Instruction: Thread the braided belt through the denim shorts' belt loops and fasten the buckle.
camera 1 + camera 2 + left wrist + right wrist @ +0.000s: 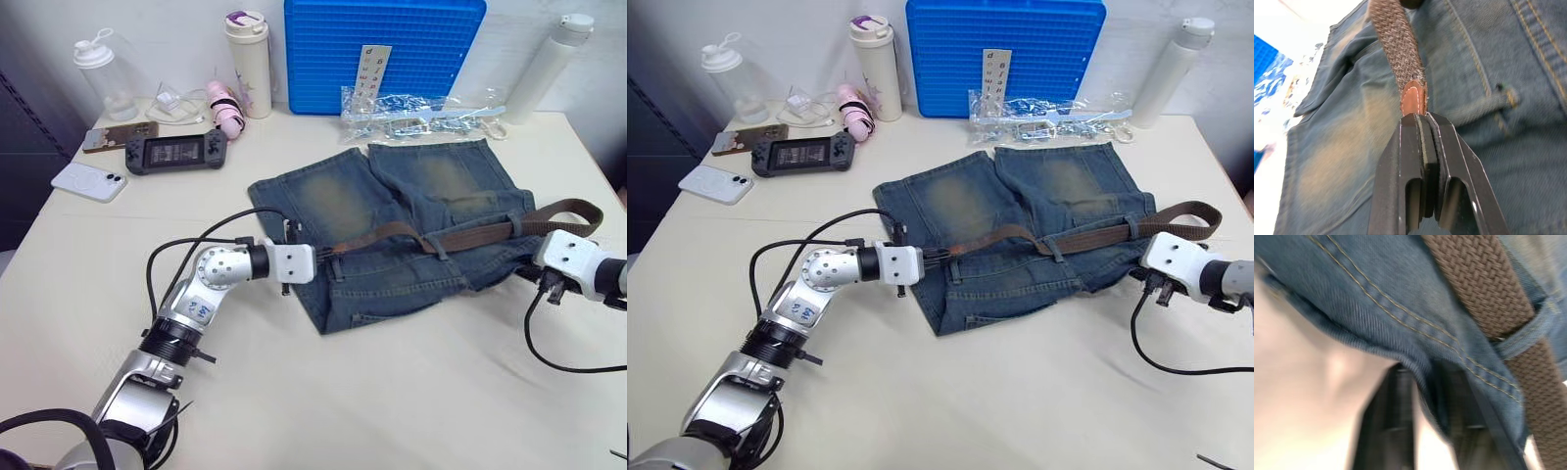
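Tabletop: left end effector pinches braided belt tip.

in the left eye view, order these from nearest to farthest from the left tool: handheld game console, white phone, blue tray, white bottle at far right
1. handheld game console, beyond the left tool, on its left.
2. white phone, near the left edge.
3. blue tray, at the back.
4. white bottle, far right corner.
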